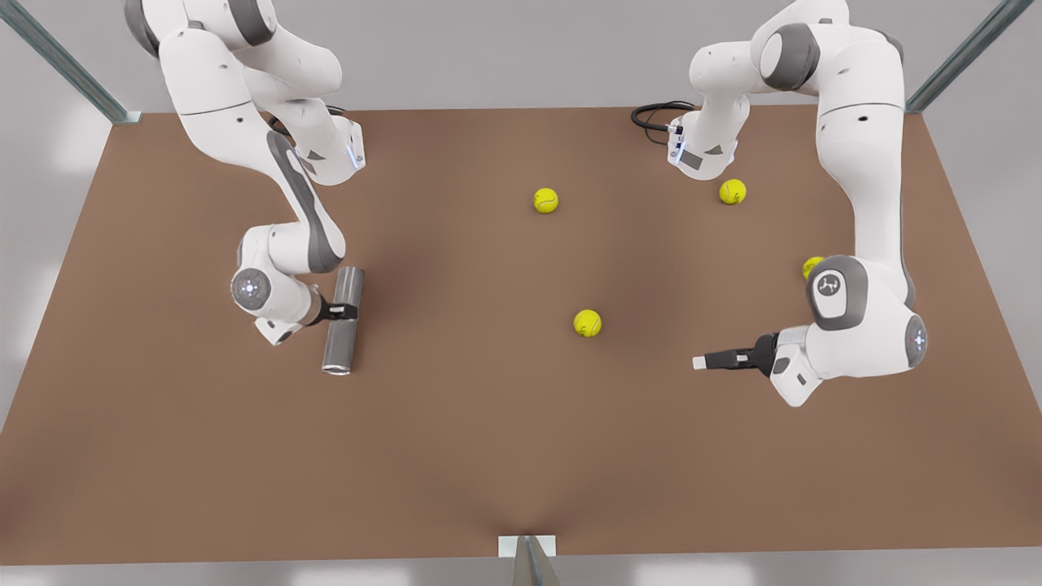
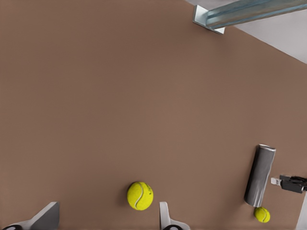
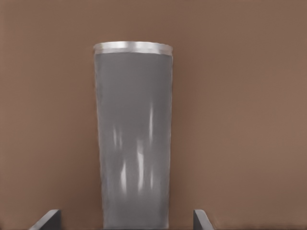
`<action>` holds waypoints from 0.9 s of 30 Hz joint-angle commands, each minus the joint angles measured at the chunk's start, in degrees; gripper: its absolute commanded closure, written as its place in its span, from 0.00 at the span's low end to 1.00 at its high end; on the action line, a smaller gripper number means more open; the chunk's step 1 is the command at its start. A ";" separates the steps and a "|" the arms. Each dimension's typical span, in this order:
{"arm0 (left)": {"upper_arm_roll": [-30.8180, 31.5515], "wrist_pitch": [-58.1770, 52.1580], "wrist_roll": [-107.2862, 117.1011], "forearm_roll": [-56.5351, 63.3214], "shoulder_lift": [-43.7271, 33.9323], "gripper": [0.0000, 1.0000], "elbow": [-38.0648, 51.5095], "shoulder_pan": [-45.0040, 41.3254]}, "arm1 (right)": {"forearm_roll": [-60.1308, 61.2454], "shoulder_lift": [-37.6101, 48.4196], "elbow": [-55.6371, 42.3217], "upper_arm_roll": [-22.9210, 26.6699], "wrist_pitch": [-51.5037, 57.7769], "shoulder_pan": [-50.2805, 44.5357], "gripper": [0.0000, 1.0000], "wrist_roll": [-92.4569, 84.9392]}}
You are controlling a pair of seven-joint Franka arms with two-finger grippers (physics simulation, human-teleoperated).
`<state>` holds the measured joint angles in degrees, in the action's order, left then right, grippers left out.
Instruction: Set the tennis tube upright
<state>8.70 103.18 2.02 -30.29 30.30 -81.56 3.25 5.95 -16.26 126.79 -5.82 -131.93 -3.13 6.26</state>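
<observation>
Around tennis tube [image 1: 344,321], right hand [image 1: 348,310].

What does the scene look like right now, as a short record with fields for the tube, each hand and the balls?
tennis tube: lying flat on the table, not upright
right hand: open, fingers either side of the tube's middle, with gaps
left hand: open, waiting well above the table at the front view's right
tennis balls: four, loose
</observation>
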 commanded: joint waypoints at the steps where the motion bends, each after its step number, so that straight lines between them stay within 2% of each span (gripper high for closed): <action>1: 0.00 0.00 0.00 0.15 0.02 0.01 0.00 0.00 | -0.06 0.00 0.30 -0.07 -0.43 0.05 0.00 0.15; 11: -0.17 0.00 0.09 0.24 0.11 0.01 0.00 0.09 | -0.06 -2.63 6.80 -0.95 -13.61 -0.30 0.00 2.79; 24: -0.26 -0.18 0.00 0.24 0.81 0.01 0.09 0.00 | -0.06 -4.22 8.92 -1.13 -18.28 -0.12 0.00 3.49; 25: -0.26 -0.09 0.00 0.24 0.81 0.01 0.09 0.00 | -0.06 -4.13 8.92 -1.21 -18.28 -0.12 0.06 3.49; 27: -0.26 0.00 0.00 0.24 0.90 0.01 0.09 0.00 | -0.06 -4.13 8.92 -1.30 -18.19 -0.12 0.09 3.49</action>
<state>8.43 103.18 2.02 -30.05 31.29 -81.48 3.25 5.89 -20.34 135.70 -7.04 -150.12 -3.25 9.76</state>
